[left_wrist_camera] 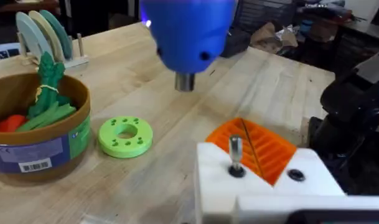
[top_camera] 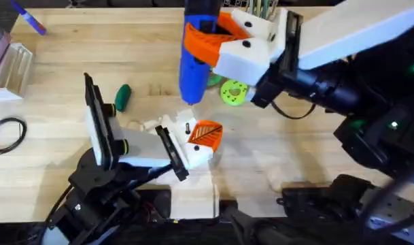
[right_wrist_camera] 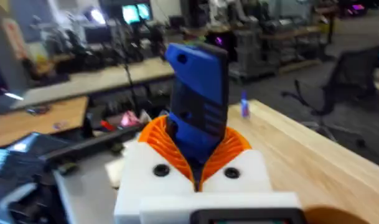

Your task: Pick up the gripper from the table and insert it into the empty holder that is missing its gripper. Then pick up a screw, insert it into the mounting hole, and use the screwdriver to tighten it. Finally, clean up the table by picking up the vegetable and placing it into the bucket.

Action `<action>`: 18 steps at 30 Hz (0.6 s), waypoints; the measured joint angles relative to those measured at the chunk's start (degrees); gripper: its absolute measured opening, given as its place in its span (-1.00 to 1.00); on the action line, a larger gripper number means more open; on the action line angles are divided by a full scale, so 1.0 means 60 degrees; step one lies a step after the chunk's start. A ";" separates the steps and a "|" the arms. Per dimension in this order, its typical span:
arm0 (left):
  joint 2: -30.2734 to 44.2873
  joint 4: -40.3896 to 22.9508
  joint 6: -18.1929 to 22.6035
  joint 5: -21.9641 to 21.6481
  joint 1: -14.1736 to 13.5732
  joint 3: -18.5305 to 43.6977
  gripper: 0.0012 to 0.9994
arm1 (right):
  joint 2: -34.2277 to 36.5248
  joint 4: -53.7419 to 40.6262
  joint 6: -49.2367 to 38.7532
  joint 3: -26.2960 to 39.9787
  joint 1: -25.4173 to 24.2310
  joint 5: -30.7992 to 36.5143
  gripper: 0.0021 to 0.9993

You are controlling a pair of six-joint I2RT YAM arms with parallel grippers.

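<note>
The screwdriver (top_camera: 196, 54) is clamped upright in the right gripper (top_camera: 227, 41) above the screw (left_wrist_camera: 235, 152) standing in the holder (left_wrist_camera: 257, 183), which is part of the left gripper (top_camera: 186, 146), so the tip must be lowered straight onto the screw head.

Bare wood between screwdriver (top_camera: 193, 64) and vegetable (top_camera: 122, 96); disc (top_camera: 234, 92) opposite.
</note>
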 joint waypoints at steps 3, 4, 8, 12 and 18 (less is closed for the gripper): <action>0.0004 0.0000 0.0000 -0.0004 0.0000 0.0000 -0.99 | 0.0000 -0.1070 -0.0552 0.0000 -0.0518 0.0179 -0.97; 0.0001 0.0001 0.0001 0.0000 0.0000 0.0000 -0.99 | 0.0001 -0.1578 -0.0860 0.0000 -0.0748 0.0374 -0.97; 0.0000 0.0000 0.0002 0.0000 0.0000 0.0000 -0.99 | 0.0021 -0.3545 -0.2662 0.0000 -0.1741 0.1685 -0.97; 0.0000 0.0002 0.0004 0.0000 0.0000 0.0000 -0.99 | 0.0258 -0.4784 -0.4787 0.0000 -0.2604 0.3429 -0.97; 0.0002 0.0004 0.0002 0.0000 0.0000 0.0000 -0.99 | 0.1591 -0.5778 -0.8474 0.0000 -0.3413 0.5767 -0.97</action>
